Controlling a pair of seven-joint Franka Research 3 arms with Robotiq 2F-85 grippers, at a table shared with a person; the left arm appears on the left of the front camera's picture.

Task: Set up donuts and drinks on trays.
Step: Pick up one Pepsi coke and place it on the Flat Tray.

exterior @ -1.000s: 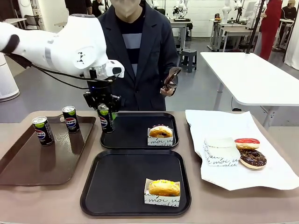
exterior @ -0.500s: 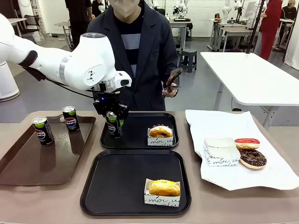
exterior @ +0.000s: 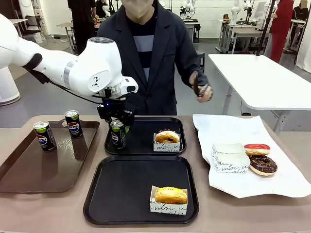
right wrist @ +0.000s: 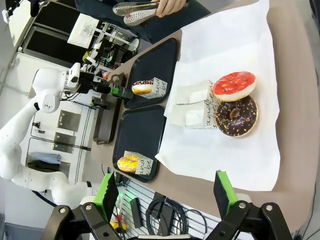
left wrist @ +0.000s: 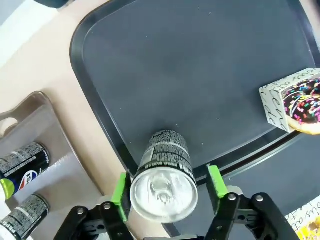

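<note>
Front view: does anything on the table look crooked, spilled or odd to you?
Nothing spilled or damaged. The one tight spot: the can stands upright at the far tray's left rim, between the left gripper's open fingers; whether its base rides the rim, I cannot tell.

Between the left claw's (left wrist: 167,189) green pads (left wrist: 120,194), the can (left wrist: 165,167) is black with a silver top, and the tray (left wrist: 200,75) beneath is black.

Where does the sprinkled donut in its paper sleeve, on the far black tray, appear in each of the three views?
Front view: the sprinkled donut sits near the centre, on the right half of the far black tray.
Left wrist view: at the right edge, about halfway down.
Right wrist view: small, left of centre in the upper half.
Shared landmark: the far black tray beneath it.
</note>
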